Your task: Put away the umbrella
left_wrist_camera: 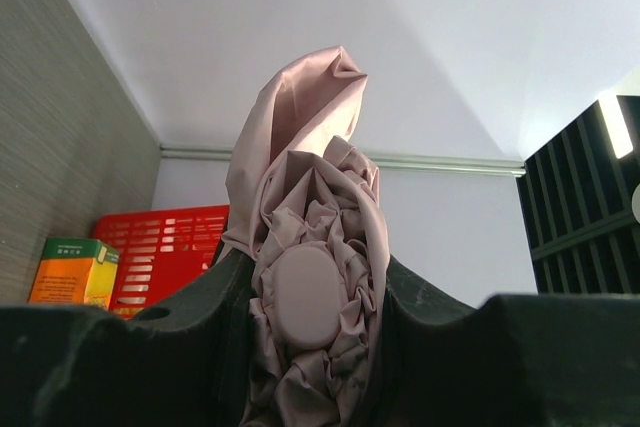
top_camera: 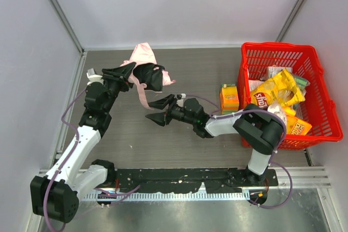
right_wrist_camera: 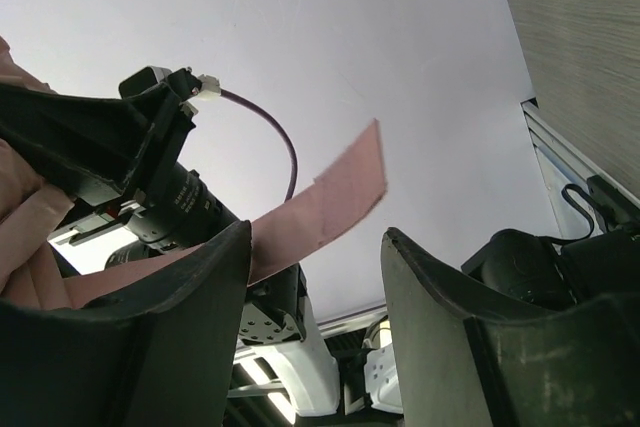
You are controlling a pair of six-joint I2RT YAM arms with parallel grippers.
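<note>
The pale pink umbrella point(top_camera: 142, 55) is held up off the table at the back left, its dark part point(top_camera: 150, 77) hanging beside my left gripper point(top_camera: 128, 72). In the left wrist view the bunched pink fabric point(left_wrist_camera: 305, 177) fills the gap of the left gripper point(left_wrist_camera: 310, 292), which is shut on it. A narrow pink strap point(top_camera: 142, 96) dangles down from the umbrella. My right gripper point(top_camera: 157, 110) is open just right of the strap's lower end. In the right wrist view the strap point(right_wrist_camera: 335, 192) crosses above the tip of the left finger point(right_wrist_camera: 190, 287), loose between the open jaws of the right gripper point(right_wrist_camera: 315, 247).
A red basket point(top_camera: 326, 88) holding snack bags stands at the right, with an orange and green carton point(top_camera: 229, 99) on the table just left of it. Both also appear in the left wrist view: basket point(left_wrist_camera: 160, 247), carton point(left_wrist_camera: 70, 272). Walls close in the left, back and right.
</note>
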